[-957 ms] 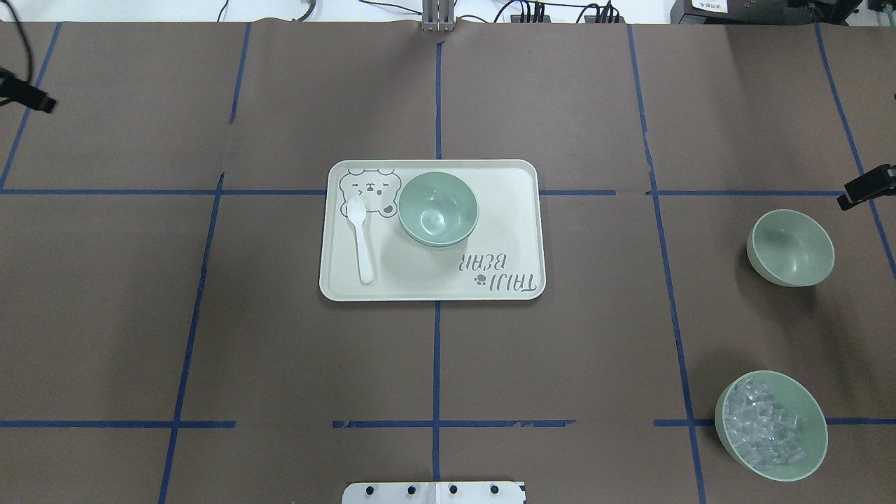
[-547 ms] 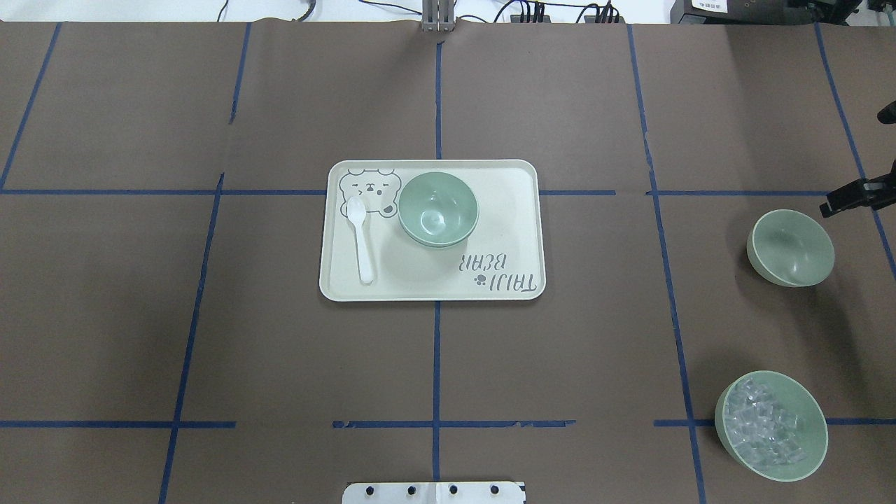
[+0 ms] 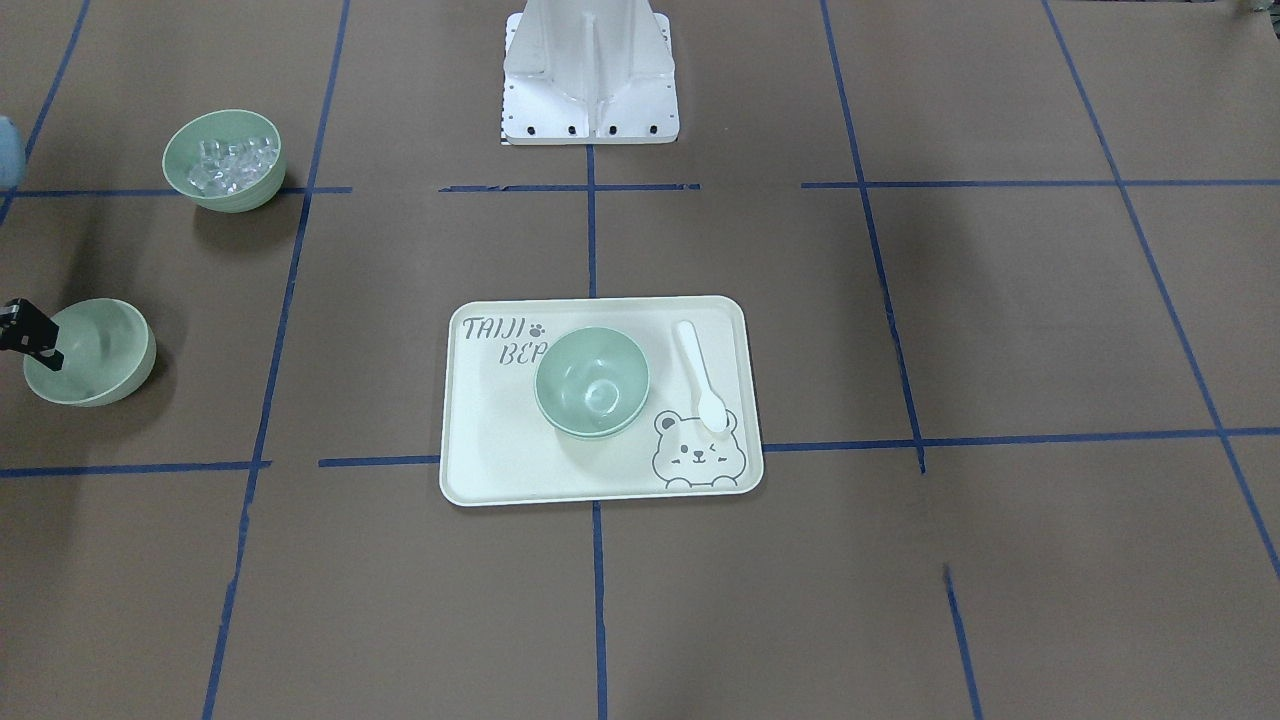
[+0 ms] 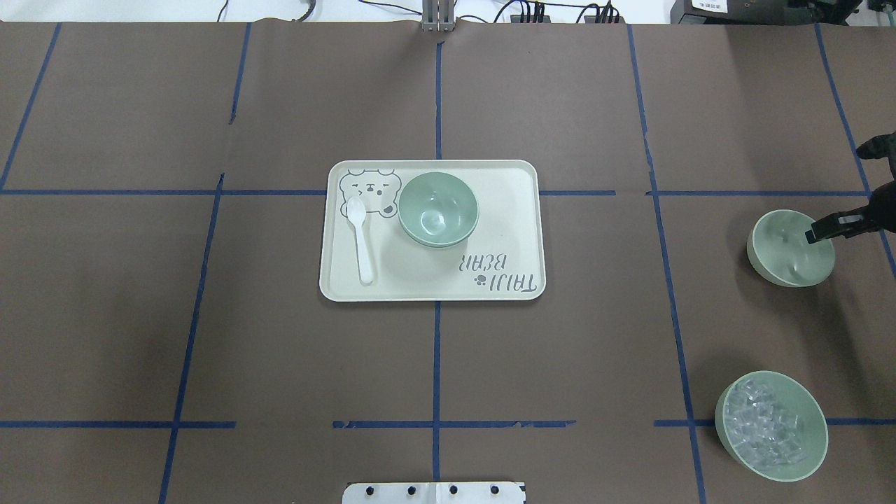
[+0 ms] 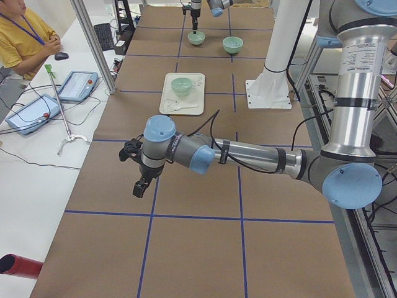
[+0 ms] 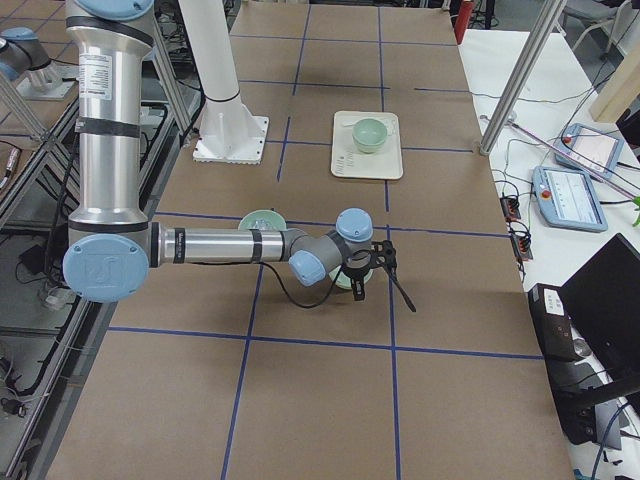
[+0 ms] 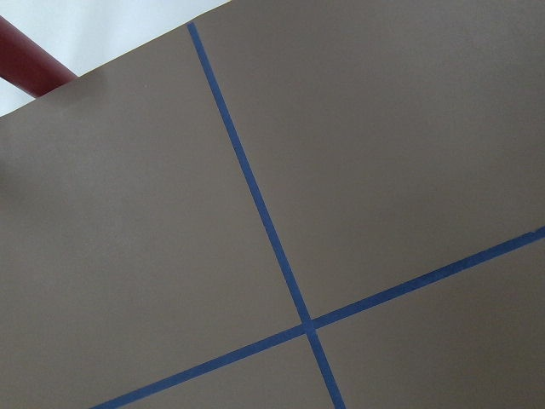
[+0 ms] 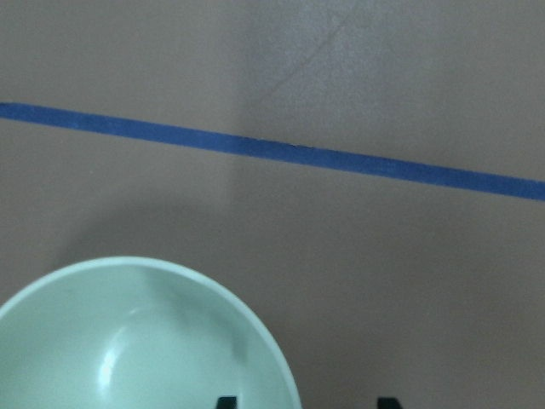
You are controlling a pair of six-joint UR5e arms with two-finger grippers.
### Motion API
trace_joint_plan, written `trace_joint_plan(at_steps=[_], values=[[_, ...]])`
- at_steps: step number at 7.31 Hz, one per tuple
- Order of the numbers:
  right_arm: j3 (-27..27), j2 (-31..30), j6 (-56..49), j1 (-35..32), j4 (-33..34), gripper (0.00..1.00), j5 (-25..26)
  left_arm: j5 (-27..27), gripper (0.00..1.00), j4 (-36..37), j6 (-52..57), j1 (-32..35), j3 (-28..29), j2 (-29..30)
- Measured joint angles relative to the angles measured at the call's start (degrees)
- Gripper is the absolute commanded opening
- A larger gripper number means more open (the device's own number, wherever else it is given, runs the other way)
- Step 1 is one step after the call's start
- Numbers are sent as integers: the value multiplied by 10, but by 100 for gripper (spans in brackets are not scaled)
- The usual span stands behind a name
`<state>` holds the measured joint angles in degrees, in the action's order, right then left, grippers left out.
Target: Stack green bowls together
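Observation:
Two pale green bowls [image 4: 438, 208] sit nested on the cream tray [image 4: 518, 210]; a second rim shows under the top one. A third green bowl [image 4: 791, 247] stands alone on the table at the right in the top view, at the left in the front view [image 3: 95, 350]. My right gripper [image 4: 822, 232] is open over this bowl's right rim. In the right wrist view the gripper [image 8: 306, 404] straddles the rim, one fingertip inside the bowl [image 8: 128, 341] and one outside. My left gripper [image 5: 141, 185] shows only in the exterior left view, far from the bowls; I cannot tell whether it is open or shut.
A like green bowl filled with clear cubes [image 4: 771, 425] stands near the front right. A white spoon [image 4: 362, 238] lies on the tray's left side. The robot's base plate [image 4: 434, 492] is at the near edge. Blue tape lines cross the brown table cover.
My right gripper moved in from the right edge to over the lone bowl's rim. My left arm's tip left the overhead view. The bowls have not moved.

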<state>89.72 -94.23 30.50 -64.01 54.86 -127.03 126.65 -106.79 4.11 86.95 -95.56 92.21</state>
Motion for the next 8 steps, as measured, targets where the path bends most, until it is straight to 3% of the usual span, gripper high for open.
trace_joint_plan(at_steps=[3, 5, 8], values=[[6, -7, 2, 4, -9, 0, -1, 0, 100, 0, -7, 0, -2, 1], [44, 14, 29, 4, 12, 0, -20, 0, 100, 0, -10, 0, -2, 1], [136, 140, 198, 60, 126, 0, -46, 0, 100, 0, -10, 0, -4, -1]])
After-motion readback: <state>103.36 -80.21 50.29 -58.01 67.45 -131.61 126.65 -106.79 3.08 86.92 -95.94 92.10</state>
